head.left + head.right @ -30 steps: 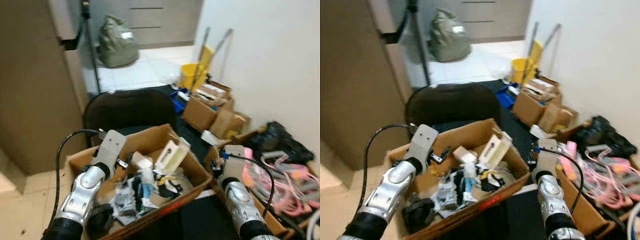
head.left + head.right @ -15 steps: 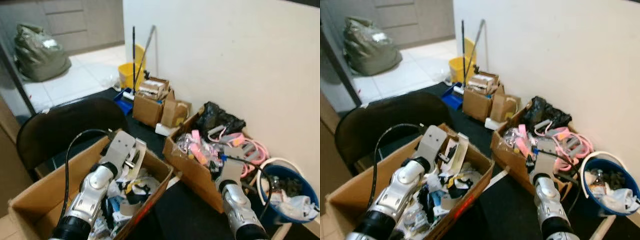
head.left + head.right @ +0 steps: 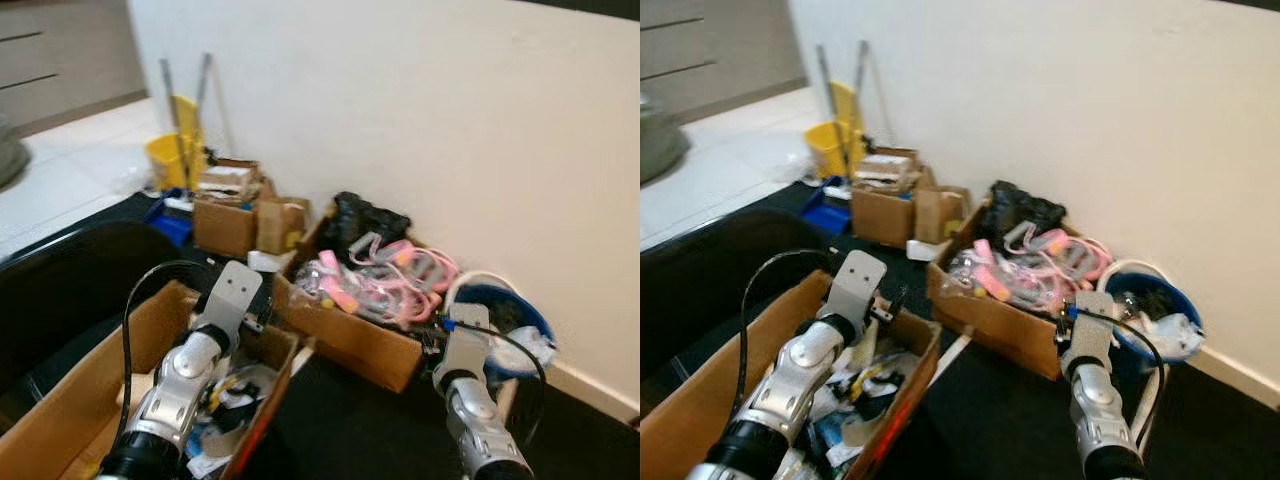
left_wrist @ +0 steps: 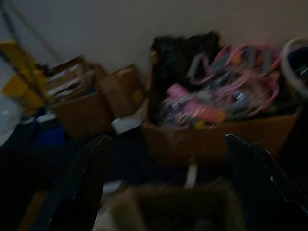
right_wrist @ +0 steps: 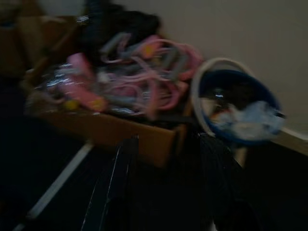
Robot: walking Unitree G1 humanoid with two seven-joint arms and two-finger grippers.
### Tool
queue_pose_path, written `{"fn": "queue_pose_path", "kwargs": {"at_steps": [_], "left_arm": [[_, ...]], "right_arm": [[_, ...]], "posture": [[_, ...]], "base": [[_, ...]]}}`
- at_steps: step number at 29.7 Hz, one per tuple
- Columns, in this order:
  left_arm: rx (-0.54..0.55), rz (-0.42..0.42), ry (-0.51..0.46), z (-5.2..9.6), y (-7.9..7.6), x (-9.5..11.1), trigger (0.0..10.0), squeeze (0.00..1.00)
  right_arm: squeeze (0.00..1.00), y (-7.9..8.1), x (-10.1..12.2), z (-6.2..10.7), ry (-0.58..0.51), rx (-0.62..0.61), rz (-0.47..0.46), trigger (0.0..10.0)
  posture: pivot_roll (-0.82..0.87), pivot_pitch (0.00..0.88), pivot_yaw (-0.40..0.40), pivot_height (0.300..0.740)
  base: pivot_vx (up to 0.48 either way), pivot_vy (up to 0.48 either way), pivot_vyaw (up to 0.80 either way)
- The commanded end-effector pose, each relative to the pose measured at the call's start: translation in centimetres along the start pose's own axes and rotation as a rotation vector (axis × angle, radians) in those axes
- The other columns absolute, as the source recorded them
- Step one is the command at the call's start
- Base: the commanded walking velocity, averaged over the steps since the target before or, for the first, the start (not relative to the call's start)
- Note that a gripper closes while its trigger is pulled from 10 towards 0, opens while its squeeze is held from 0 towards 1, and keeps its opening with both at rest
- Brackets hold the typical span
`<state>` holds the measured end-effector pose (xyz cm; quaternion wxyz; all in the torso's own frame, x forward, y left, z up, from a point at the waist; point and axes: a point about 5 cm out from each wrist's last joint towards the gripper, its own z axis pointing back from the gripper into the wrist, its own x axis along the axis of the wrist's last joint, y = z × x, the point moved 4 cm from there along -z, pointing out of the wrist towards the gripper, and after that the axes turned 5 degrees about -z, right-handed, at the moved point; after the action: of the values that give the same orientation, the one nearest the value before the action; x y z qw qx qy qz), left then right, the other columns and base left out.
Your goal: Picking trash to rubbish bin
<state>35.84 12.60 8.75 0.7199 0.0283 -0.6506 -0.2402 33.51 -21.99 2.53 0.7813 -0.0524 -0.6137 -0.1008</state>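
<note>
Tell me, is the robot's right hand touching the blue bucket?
Apart. In the right wrist view the right gripper has open jaws holding nothing, and the blue bucket sits farther off by the wall.

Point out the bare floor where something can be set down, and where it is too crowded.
Free: the dark mat between the near box and the box of pink cables, and the white tiles far left. Crowded: both boxes, the blue bin, and the wall strip with small boxes and a yellow bucket.

Blue rubbish bin (image 3: 1152, 305) w/ white rim, by wall, trash (image 3: 1170, 335) inside
</note>
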Motion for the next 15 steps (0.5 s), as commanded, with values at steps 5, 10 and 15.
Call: {"fn": "queue_pose_path", "kwargs": {"at_steps": [5,10,15], "left_arm": [[0.013,0.023,0.021,0.11,0.18,-0.67,10.0,0.00],[0.029,0.038,0.016,-0.04,0.31,-0.64,10.0,0.00],[0.029,0.047,0.011,-0.20,0.10,-0.30,10.0,0.00]], "right_arm": [[0.00,-0.05,-0.58,0.28,0.018,-0.010,-0.001,10.0],[0.00,0.09,-0.90,0.60,0.026,-0.011,0.003,10.0],[0.00,0.17,-0.71,0.54,0.023,-0.009,0.007,10.0]], "posture": [[-0.07,0.061,-0.009,0.740],[-0.07,0.062,-0.010,0.740],[-0.07,0.070,-0.011,0.740]], "base": [[0.000,0.000,-0.80],[0.000,0.000,-0.80],[0.000,0.000,-0.80]]}}
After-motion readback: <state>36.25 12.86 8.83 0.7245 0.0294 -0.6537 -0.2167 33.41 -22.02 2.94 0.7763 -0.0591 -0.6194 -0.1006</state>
